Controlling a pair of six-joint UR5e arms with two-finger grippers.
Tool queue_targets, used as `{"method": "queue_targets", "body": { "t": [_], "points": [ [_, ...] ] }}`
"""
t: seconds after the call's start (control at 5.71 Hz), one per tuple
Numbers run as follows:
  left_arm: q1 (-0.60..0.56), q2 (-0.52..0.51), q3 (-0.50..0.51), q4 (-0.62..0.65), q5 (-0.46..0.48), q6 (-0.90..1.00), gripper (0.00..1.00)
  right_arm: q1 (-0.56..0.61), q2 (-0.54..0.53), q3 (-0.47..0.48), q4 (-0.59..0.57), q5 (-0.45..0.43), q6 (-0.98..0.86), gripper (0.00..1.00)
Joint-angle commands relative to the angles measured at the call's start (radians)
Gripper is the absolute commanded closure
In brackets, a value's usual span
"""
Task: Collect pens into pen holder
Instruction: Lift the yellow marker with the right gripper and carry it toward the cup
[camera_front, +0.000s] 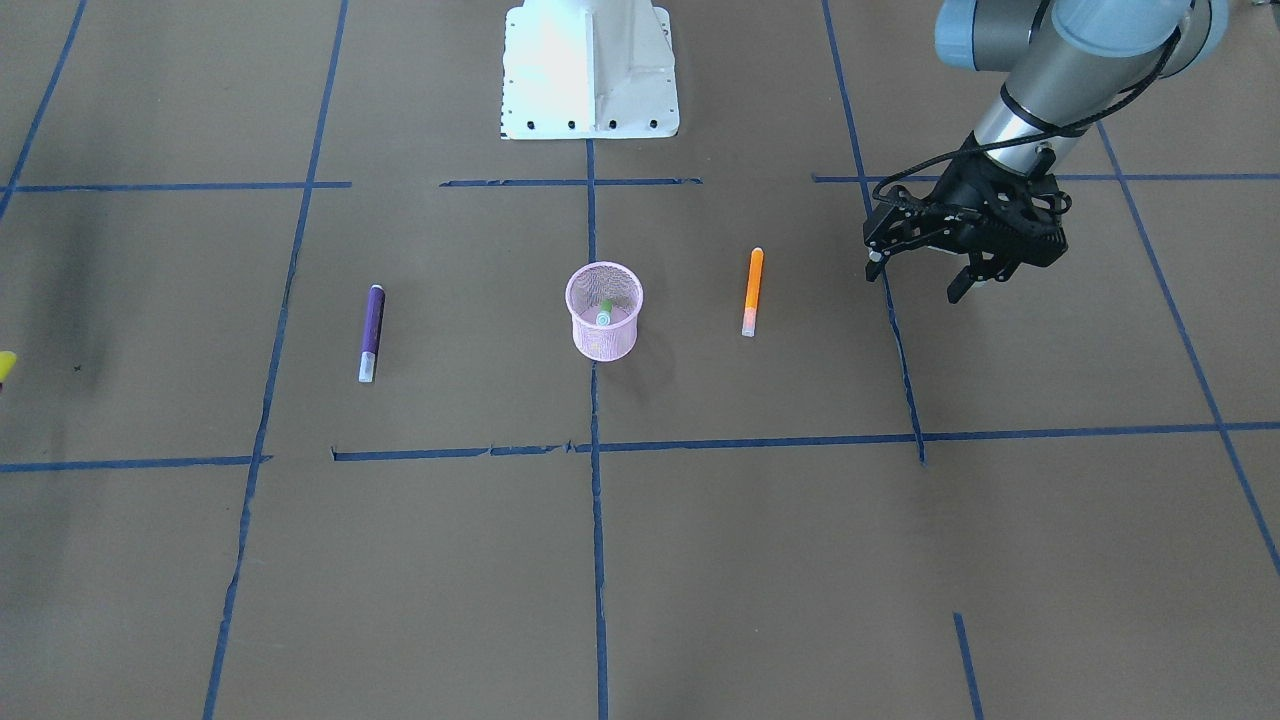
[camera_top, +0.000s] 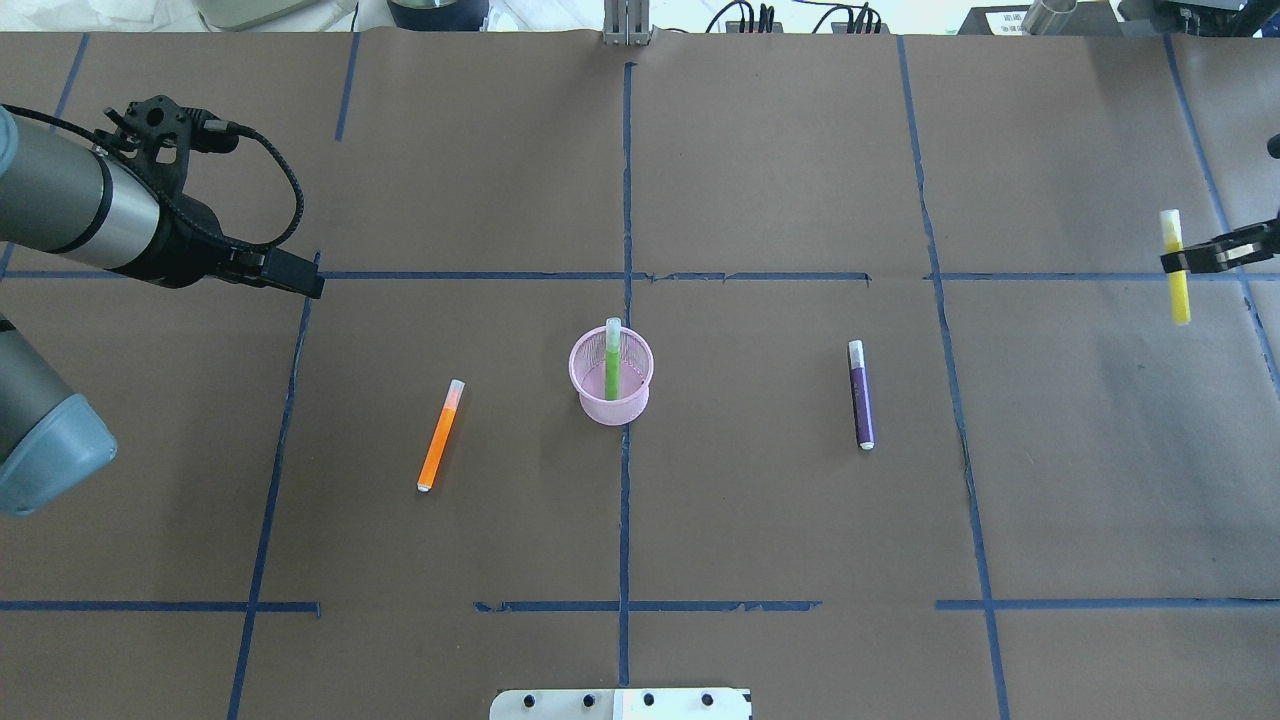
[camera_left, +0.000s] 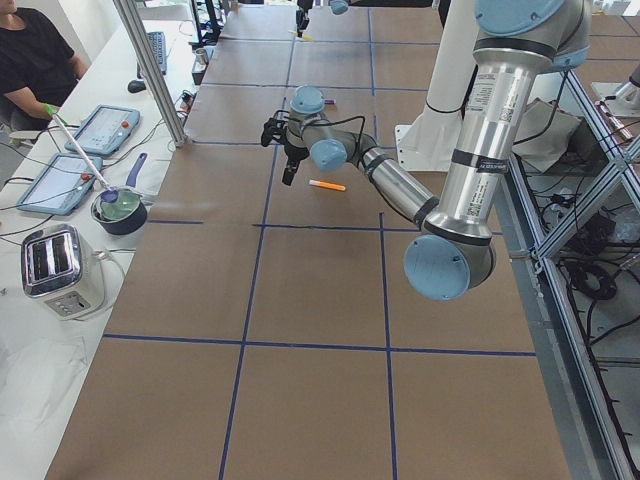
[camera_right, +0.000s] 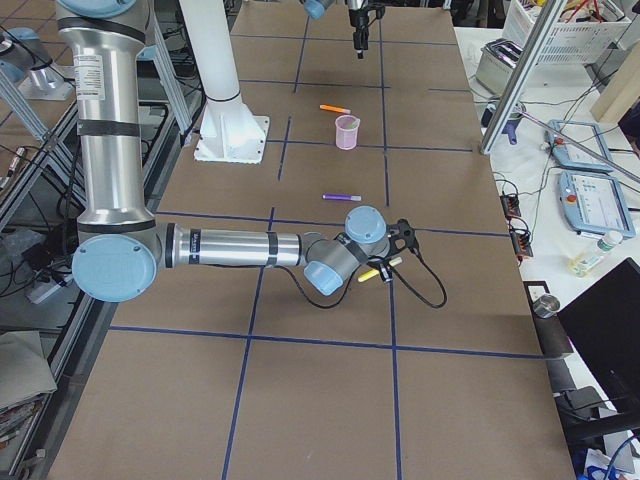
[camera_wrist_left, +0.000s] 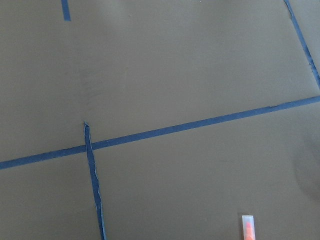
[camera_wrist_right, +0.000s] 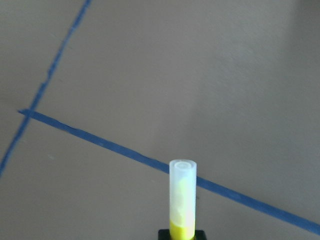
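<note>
The pink mesh pen holder (camera_front: 605, 342) (camera_top: 610, 408) stands upright at the table's middle with the green pen (camera_front: 604, 309) (camera_top: 612, 362) upright inside it. The orange pen (camera_front: 753, 290) (camera_top: 441, 436) lies flat on the holder's left-arm side; its cap end shows in the left wrist view (camera_wrist_left: 248, 226). The purple pen (camera_front: 371, 332) (camera_top: 861, 395) lies flat on the other side. My left gripper (camera_front: 917, 278) is open and empty, above the table beyond the orange pen. My right gripper (camera_top: 1192, 262) is shut on a yellow pen (camera_top: 1177, 282) (camera_wrist_right: 182, 197), held off the table near its right end.
The white robot base (camera_front: 590, 70) stands at the table's robot-side edge. Blue tape lines (camera_top: 624, 500) grid the brown table cover. A toaster (camera_left: 58, 268), tablets and a bowl sit on a side bench beyond the edge opposite the base, near a seated person.
</note>
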Motion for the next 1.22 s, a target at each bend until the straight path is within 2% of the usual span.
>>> {"method": "queue_targets", "body": {
  "t": [0.0,0.17,0.35,0.53,0.7,1.05],
  "points": [
    [0.004,-0.003,0.000,0.000,0.001,0.000,0.00,-0.172,0.045,0.122,0.165,-0.204,0.249,1.00],
    [0.005,-0.010,0.006,0.000,0.001,0.000,0.00,-0.266,0.088,0.195,0.168,-0.356,0.359,1.00],
    [0.009,-0.016,0.011,-0.002,0.001,0.000,0.00,-0.387,0.143,0.235,0.168,-0.567,0.392,1.00],
    [0.009,-0.022,0.011,-0.002,0.001,-0.003,0.00,-0.591,0.162,0.284,0.166,-0.871,0.392,1.00],
    [0.009,-0.026,0.012,-0.002,0.000,-0.009,0.00,-0.818,0.231,0.284,0.156,-1.193,0.392,1.00],
    [0.010,-0.035,0.015,-0.002,0.000,-0.015,0.00,-1.014,0.366,0.255,0.152,-1.527,0.391,1.00]
  ]
}}
